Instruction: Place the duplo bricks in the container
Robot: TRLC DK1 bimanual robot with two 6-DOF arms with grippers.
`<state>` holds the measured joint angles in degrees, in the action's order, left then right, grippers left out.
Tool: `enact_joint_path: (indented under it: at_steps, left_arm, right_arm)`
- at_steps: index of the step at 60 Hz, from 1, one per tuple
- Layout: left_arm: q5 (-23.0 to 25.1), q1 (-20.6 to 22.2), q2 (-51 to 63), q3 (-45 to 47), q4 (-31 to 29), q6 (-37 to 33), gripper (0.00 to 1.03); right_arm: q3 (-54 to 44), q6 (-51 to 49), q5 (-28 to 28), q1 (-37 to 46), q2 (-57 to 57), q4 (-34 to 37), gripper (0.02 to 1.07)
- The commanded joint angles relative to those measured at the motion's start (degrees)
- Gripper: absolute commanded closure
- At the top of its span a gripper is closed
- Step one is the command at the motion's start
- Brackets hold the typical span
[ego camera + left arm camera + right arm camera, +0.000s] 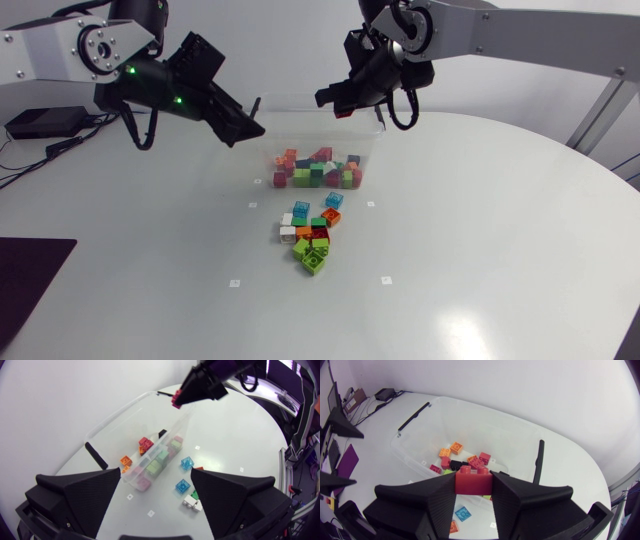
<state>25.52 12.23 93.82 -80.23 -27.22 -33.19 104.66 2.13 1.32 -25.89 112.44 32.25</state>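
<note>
A clear plastic container [305, 122] stands at the back middle of the table with several coloured duplo bricks [318, 170] in it. More loose bricks [312, 235] lie in a pile on the table in front of it. My right gripper [473, 485] hangs over the container's far right part, shut on a red brick [473, 481]. My left gripper [156, 485] is in the air just left of the container, open wide with nothing between its fingers. To its right, an orange brick [125, 461] lies inside the container [132, 417].
Two blue bricks [187, 463] and a white one [191, 502] lie on the table just outside the container's front wall. Small white markers dot the tabletop. A dark mat [25, 275] covers the front left corner.
</note>
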Motion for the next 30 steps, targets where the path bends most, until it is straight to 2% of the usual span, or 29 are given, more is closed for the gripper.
enact_joint_path:
  at_steps: [1,16,22,27,29,30]
  left_arm:
    - [2.3,-0.2,-2.2,4.4,0.2,-4.7,0.05]
    - [3.2,3.5,-2.4,14.5,0.2,-16.6,0.05]
    - [3.2,5.1,-1.2,15.9,0.2,-19.5,0.05]
    - [3.2,6.2,0.1,16.6,0.3,-21.6,0.05]
    - [3.2,6.7,0.9,16.8,0.3,-22.6,0.05]
    - [3.2,6.7,0.9,16.8,0.3,-22.6,0.05]
  right_arm:
    - [3.4,0.1,-0.3,0.8,3.3,-0.8,0.77]
    - [8.3,-0.3,-0.8,2.2,8.2,-0.6,0.75]
    - [11.0,-0.8,-0.9,2.8,10.2,0.5,0.58]
    - [13.0,-0.9,-1.0,3.1,11.5,1.8,0.48]
    - [13.5,-0.9,-1.1,3.3,11.7,1.9,0.39]
    - [13.5,-0.9,-1.1,3.3,11.7,1.9,0.39]
